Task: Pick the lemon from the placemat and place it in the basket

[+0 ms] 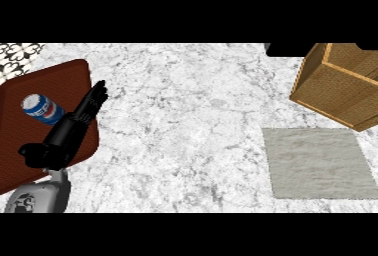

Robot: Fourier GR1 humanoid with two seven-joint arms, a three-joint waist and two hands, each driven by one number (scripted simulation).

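On the left side of the head view, the left hand (83,112) comes in from the lower edge on a grey forearm. Its black fingers (96,95) are straight and point up and a little to the right, and they hold nothing. The hand lies over the right edge of a dark red-brown tray (44,80), which is tilted in the view and reaches to the left border. On this tray, just beside the hand on its left, stands a blue and white can (41,109) with a red mark on its side; the can is upright. I cannot tell if the hand touches the can; a narrow strip of the tray seems to show between them.

The surface (192,130) is white and grey marble. At the right, low in the view, a pale grey placemat (319,162) lies flat on the surface. Its top shows only its own rough grey texture, and the lemon of the task is not visible on it or anywhere else in this view.

Above the placemat, at the upper right, stands a basket (332,90) of light brown woven material with a wooden frame. It is turned at an angle and is cut by the right border. It is near the placemat but apart from it. Its inside is mostly hidden from this angle.

The right hand does not show in the view. At the upper left corner a small patch of black and white pattern (18,55) shows beyond the surface.
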